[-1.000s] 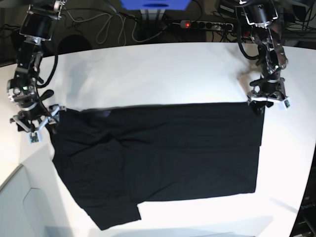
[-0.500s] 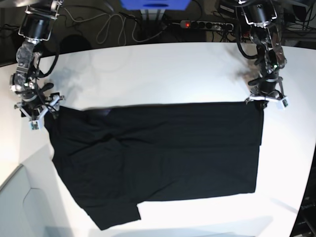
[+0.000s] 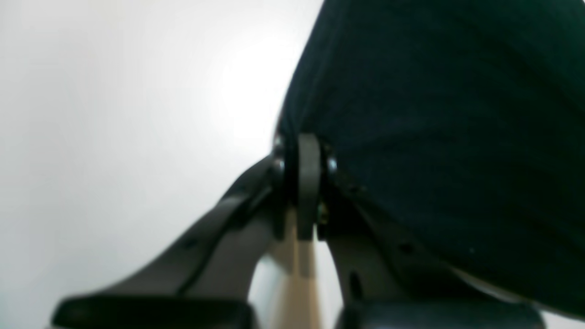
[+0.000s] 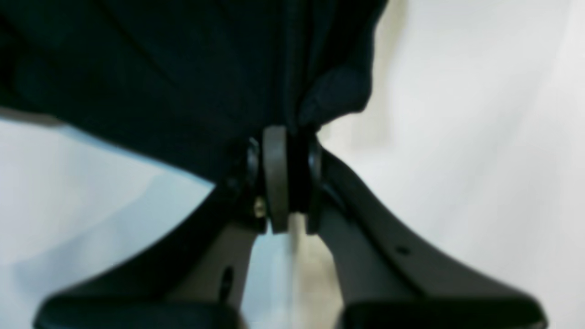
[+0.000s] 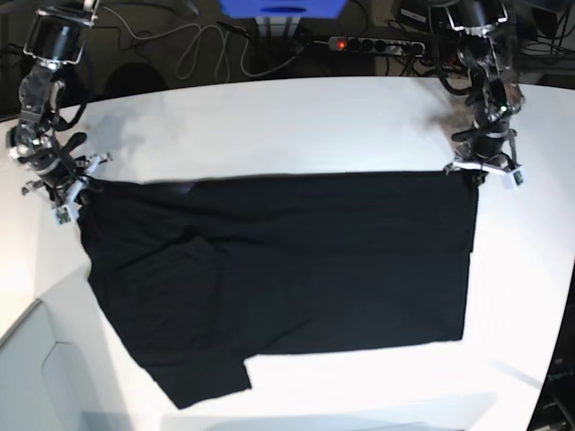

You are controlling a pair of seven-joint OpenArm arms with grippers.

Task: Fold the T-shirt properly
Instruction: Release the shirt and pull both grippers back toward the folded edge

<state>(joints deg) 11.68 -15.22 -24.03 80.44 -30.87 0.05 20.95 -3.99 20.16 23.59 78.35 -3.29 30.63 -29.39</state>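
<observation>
Black cloth, one T-shirt [image 5: 287, 269], lies spread plain side up across the white counter [image 5: 269, 126], a sleeve sticking out at its near left corner, and two arms reach down to its far edge, one at each corner. The left arm's fingers [image 3: 305, 151] are clenched tight on the far corner of the cloth at the base view's right [image 5: 482, 171], pad pressed to pad with fabric between. The right arm's fingers [image 4: 283, 151] are likewise clamped on a bunched fold at the opposite far corner [image 5: 67, 190].
</observation>
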